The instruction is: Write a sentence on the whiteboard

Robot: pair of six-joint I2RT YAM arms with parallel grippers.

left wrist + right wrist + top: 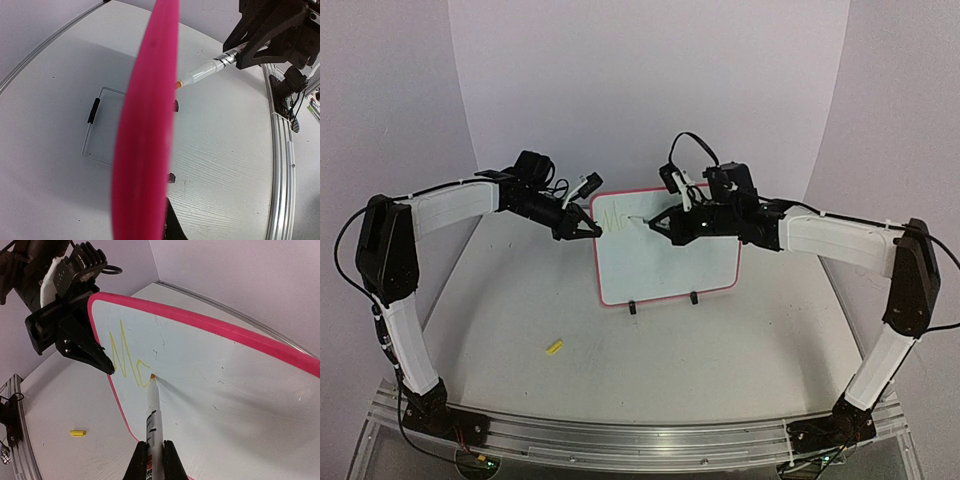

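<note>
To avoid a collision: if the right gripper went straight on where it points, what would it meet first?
Likely the whiteboard: the marker in the right gripper seems to touch its white face.

The whiteboard (pixel 670 270) is plain white inside a pink-red frame, standing on two black feet (pixel 632 308). The sentence (pixel 125 360) in its upper left corner is thin yellow zigzag strokes. The marker (pixel 154 412) on the whiteboard has a white barrel with dark print and an orange tip. To the whiteboard's front left, a yellow cap (pixel 554 347) lies on the pale grey, faintly wood-grained table (pixel 510 300). The left gripper (pixel 590 228) and right gripper (pixel 655 224) are black.
</note>
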